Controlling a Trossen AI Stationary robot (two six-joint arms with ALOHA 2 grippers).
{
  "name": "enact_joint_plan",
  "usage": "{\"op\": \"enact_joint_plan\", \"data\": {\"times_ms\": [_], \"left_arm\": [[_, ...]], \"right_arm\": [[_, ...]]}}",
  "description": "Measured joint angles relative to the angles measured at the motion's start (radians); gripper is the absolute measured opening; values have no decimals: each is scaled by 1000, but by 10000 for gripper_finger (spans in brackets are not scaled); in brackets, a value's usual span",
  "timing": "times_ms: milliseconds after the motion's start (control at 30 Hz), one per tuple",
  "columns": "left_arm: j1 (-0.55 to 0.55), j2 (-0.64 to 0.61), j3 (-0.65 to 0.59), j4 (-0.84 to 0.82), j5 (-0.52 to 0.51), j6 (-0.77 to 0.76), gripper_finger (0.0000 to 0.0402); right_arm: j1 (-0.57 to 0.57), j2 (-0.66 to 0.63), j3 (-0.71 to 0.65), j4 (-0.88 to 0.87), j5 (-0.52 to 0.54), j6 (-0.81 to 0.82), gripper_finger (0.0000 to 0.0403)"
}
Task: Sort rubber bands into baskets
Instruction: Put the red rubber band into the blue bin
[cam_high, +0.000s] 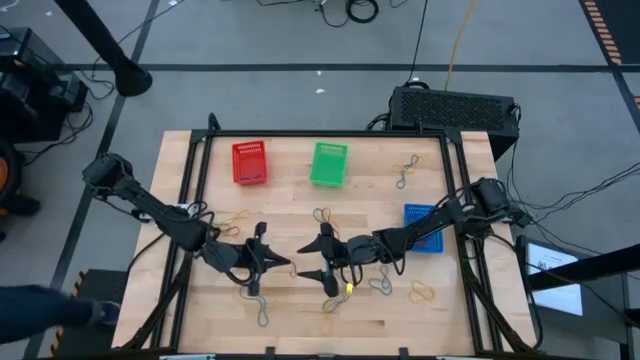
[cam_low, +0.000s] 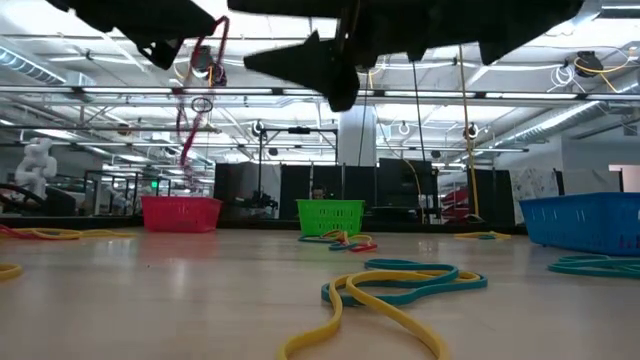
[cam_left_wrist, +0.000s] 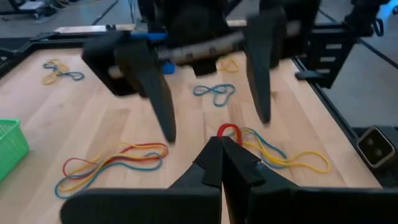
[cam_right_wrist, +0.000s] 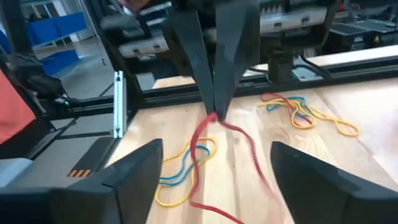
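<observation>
The left hand (cam_high: 268, 250) is hovering above the middle of the wooden tabletop (cam_high: 300, 320), its two fingers pinched closed on a red rubber band (cam_right_wrist: 214, 140) that is dangling from their tips. The right hand (cam_high: 318, 256) is facing it just beside, fingers spread wide open on either side of the hanging band and gripping nothing. More rubber bands are lying loose on the tabletop: a yellow and blue-grey tangle (cam_low: 395, 285) below the hands, and a mixed red, yellow and blue bunch (cam_left_wrist: 112, 163) nearby. Along the far edge are sitting a red basket (cam_high: 249, 162) and a green basket (cam_high: 328, 163); a blue basket (cam_high: 424, 228) is sitting under the right arm.
</observation>
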Motion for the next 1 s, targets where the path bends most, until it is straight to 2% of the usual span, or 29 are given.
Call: {"op": "enact_joint_plan", "data": {"times_ms": [167,300,367,467,667,700,900,1000], "left_arm": [[30,0,0,28,0,0,0],[54,0,0,30,0,-6,0],[64,1,0,29,0,-6,0],[76,1,0,27,0,-7,0],[81,1,0,-31,0,-7,0],[80,1,0,-40,0,-9,0],[79,1,0,-127,-1,-11,2],[80,1,0,-165,-27,-32,24]], "right_arm": [[-22,35,0,22,0,-1,316],[-34,36,0,23,0,-3,295],[-40,36,0,22,0,-3,271],[-43,36,0,21,0,-3,215],[-54,28,0,-51,-1,-5,41],[-56,26,0,-52,0,-16,22],[-66,-19,0,-131,-1,-30,5],[-66,-63,0,-204,7,-37,3]]}}
